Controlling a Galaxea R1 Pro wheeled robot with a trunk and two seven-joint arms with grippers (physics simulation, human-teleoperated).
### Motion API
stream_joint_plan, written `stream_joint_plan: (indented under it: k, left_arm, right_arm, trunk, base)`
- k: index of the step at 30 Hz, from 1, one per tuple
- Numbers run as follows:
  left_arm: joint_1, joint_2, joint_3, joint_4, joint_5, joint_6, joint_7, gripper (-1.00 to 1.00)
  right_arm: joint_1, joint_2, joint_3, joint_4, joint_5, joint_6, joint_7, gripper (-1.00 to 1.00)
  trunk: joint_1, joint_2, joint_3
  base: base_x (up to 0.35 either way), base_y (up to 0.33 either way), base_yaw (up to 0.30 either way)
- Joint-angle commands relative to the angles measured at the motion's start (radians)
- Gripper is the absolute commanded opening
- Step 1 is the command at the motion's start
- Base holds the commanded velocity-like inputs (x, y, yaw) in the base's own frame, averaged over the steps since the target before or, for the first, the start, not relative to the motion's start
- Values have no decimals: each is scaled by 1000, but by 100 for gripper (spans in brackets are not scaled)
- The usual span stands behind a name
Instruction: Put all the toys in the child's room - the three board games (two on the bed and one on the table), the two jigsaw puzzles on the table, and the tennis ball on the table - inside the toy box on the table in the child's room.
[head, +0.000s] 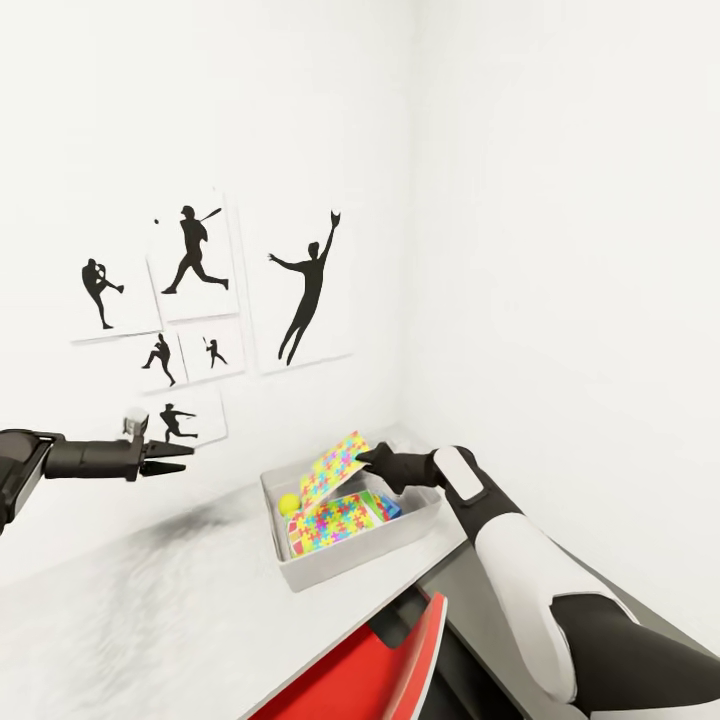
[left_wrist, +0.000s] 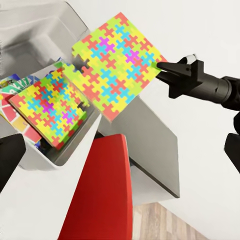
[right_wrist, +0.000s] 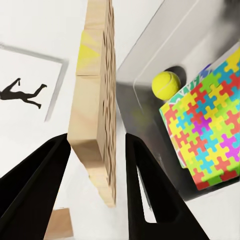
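Toy box (head: 350, 555): shallow light-grey bin, on the white table (head: 150, 610), close to the room corner.

Contents of the bin: tennis ball (head: 289, 504) at the wall-side end, bare floor of the bin around it; jigsaw puzzle (head: 338, 520), flat, face up, lying on top of a printed board game (left_wrist: 15, 95) whose coloured edges stick out beneath it; small blue item at the far end, too small to name.

Second jigsaw puzzle (head: 336, 466): tilted on edge above the bin, lower corner over the flat puzzle, upper corner pinched by the right gripper (head: 366, 459). Seen edge-on from the right wrist camera as a pale wooden slab (right_wrist: 97, 100) between two dark fingers (right_wrist: 35, 185), jaws closed on it from both sides.

Left gripper (head: 178, 458): held out in the air over the table, well apart from the bin, level with the lowest wall picture; fingers wide open, nothing between them.

Red-and-white chair (head: 370, 670): back tucked against the table edge, just below the bin.

Wall pictures (head: 195, 255): black silhouettes of ball players, grouped on the wall behind the table.
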Motion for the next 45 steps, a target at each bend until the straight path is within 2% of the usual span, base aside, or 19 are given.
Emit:
stream_joint_plan:
  k: [1,11,45]
  left_arm:
    - [0,0,-1,0,-7,9,-7,100]
    - [0,-1,-2,0,-8,8,-7,100]
    - [0,-1,-3,0,-6,9,-7,100]
  right_arm:
    - [0,1,0,-2,-1,-4,-2,-100]
    - [0,-13,1,-3,-3,-8,3,-100]
    - [0,-5,2,-5,-1,-8,3,-100]
  trunk:
    - [0,-1,0]
    - [0,-1,0]
    - [0,-1,0]
  base:
    - [14,0,0]
    - [3,0,0]
    - [18,0,6]
